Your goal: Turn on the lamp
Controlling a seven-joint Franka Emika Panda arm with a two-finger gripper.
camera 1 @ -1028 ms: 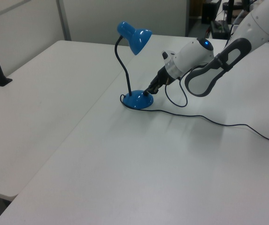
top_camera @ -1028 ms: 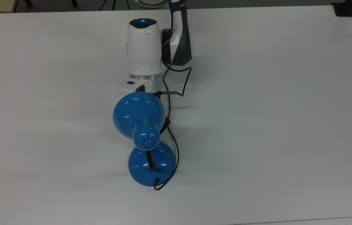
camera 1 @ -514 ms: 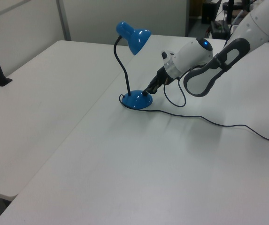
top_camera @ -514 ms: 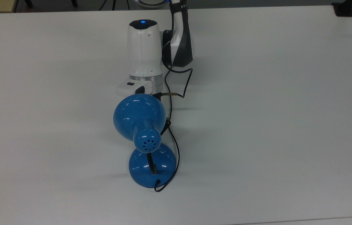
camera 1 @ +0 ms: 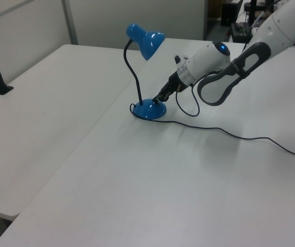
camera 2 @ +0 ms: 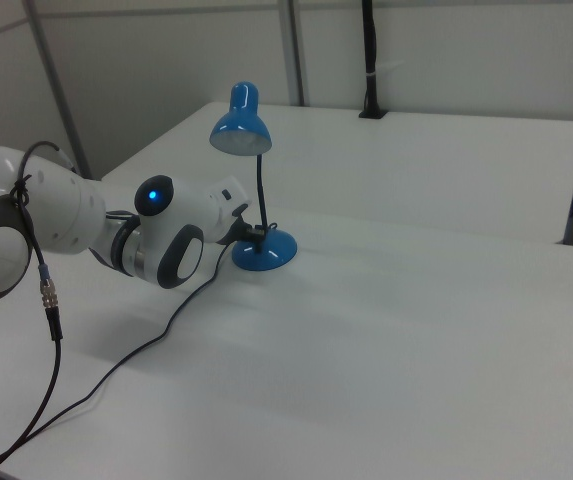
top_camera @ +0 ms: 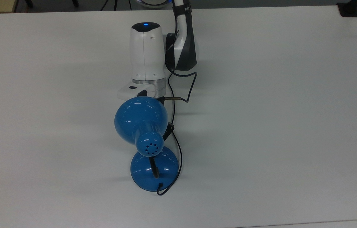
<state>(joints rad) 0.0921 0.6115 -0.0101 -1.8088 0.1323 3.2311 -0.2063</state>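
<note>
While the arm reaches low across the white worktop (camera 1: 137, 195), this is how things stand.
Lamp (camera 1: 148, 109): upright near the middle of the worktop, well clear of every edge, shade (top_camera: 141, 119) tilted.
Jaws (camera 1: 159, 98): tip down at the lamp's base; closed.
Cord (camera 1: 224, 133): trails across the worktop from the base.

In the top view the lamp's (top_camera: 141, 122) shade covers the gripper, so its tips and their contact with the base stay hidden. The cord (camera 1: 250, 138) runs off the left view's right edge.
</note>
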